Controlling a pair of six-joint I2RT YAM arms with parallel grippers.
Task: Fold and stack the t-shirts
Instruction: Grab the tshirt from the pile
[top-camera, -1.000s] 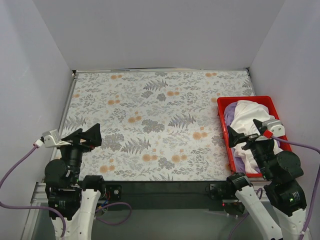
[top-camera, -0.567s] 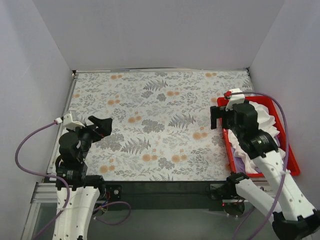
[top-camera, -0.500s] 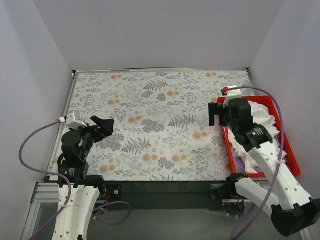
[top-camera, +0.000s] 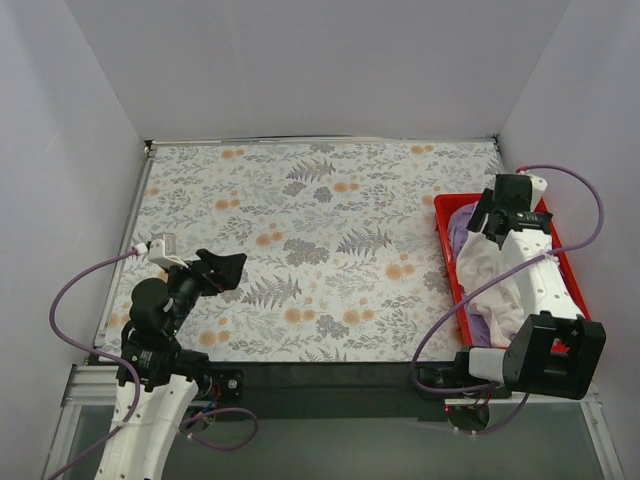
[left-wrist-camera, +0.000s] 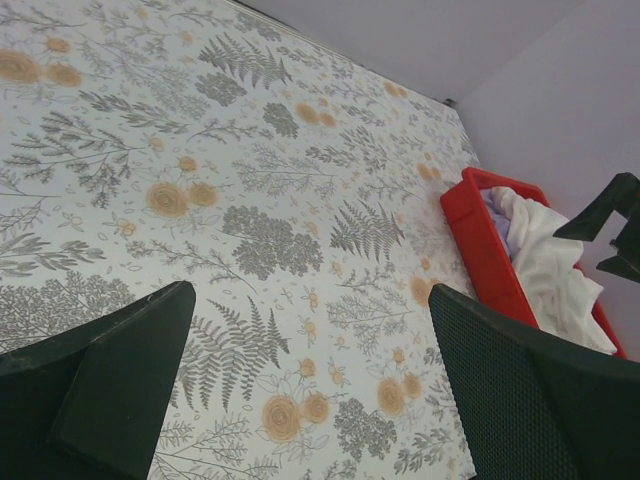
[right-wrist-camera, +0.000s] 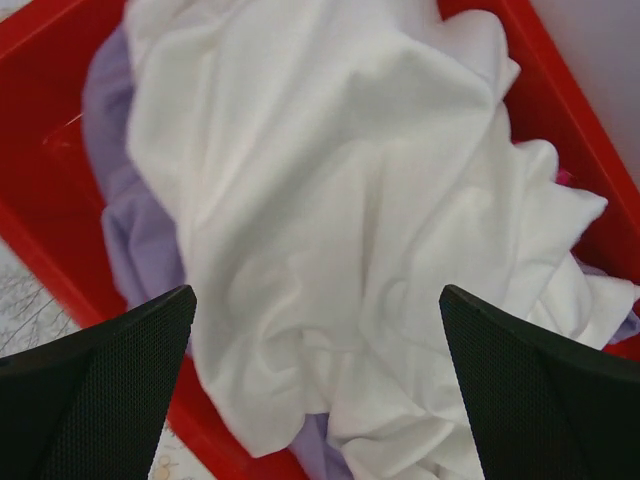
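Observation:
Both t-shirts lie crumpled in a red bin (top-camera: 448, 262) at the table's right edge. The white t-shirt (top-camera: 498, 272) (right-wrist-camera: 350, 190) is on top, and no graphic shows on it. The lavender t-shirt (top-camera: 460, 226) (right-wrist-camera: 125, 210) peeks out beneath it along the bin's left side. My right gripper (top-camera: 505, 222) (right-wrist-camera: 315, 395) hovers open over the far half of the bin, right above the white cloth, holding nothing. My left gripper (top-camera: 224, 270) (left-wrist-camera: 310, 400) stands open above the tablecloth at the near left, far from the bin. The left wrist view shows the bin (left-wrist-camera: 478, 250) and white t-shirt (left-wrist-camera: 552, 275) in the distance.
A floral tablecloth (top-camera: 310, 240) covers the table. White walls close in at the back and on both sides. The right arm's purple cable (top-camera: 580, 215) loops above the bin's far right corner.
My right arm has swung out over the table, then come back and down over the bin's far end. My left gripper has edged forward and right. Both stayed open.

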